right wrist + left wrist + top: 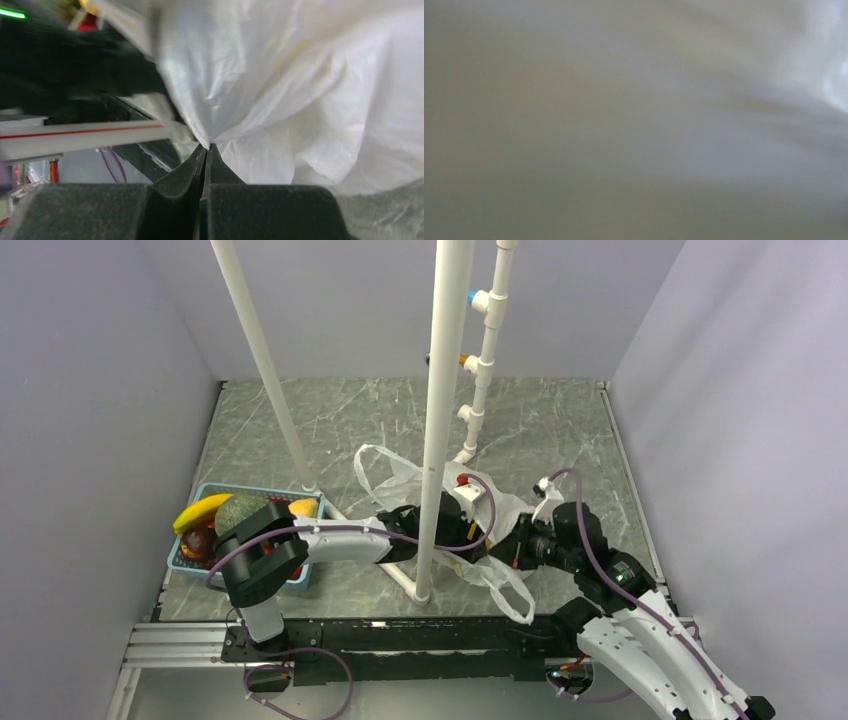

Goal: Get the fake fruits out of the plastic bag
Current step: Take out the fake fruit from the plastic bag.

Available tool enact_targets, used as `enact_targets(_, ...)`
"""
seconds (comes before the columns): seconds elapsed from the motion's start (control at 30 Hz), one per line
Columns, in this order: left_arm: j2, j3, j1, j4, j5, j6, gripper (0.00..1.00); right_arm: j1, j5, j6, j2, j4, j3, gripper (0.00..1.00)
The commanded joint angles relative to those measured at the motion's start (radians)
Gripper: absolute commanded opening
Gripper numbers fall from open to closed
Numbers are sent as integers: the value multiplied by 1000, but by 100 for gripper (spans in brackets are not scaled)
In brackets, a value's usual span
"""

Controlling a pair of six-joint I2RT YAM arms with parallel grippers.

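The white plastic bag [392, 478] lies crumpled mid-table. My left gripper [455, 528] reaches into its mouth from the left, behind the upright pole, with its fingers hidden. The left wrist view shows only blurred bag film [634, 120]. My right gripper [206, 146] is shut on a pinch of the bag [300, 90], at the bag's right side [515, 540]. A yellow fruit shows inside the bag. Fake fruits lie in the blue basket [250, 488]: a yellow banana [200, 512], a green melon [238, 512], an orange piece [303, 507] and dark grapes [197, 540].
A white PVC frame stands over the table: a thick upright pole [440, 420] in front of the bag, a slanted pole [265, 370] behind the basket, a thinner post [482, 370] with coloured caps, and a floor pipe [395, 575]. Grey walls close three sides.
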Motion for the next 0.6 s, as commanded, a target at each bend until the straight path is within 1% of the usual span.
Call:
enact_targets(0.0, -114, -16, -16, -48, -150, 32, 74, 3, 26, 131, -69, -133, -134, 0)
enact_targets(0.07, -155, -41, -16, -49, -179, 31, 74, 3, 56, 192, -65, -210, -182, 0)
enact_targets(0.17, -209, -66, -16, -53, -195, 30, 74, 3, 72, 222, 7, -262, -209, 0)
enact_targets(0.27, -238, -86, -16, -50, -208, 30, 71, 3, 74, 205, 38, -234, -200, 0)
enact_targets(0.33, -243, -112, -16, -11, -214, 33, 71, 3, 37, 209, 31, -177, -211, 0)
enact_targets(0.43, -203, -84, -16, 2, -157, 62, 71, 3, -30, 210, 41, -92, -200, 0)
enact_targets(0.5, -158, -54, -17, 28, -109, 75, 71, 3, -26, 203, 43, -90, -169, 0)
enact_targets(0.57, -100, -43, -18, 82, -90, 78, 70, 3, 4, 191, 36, -95, -140, 0)
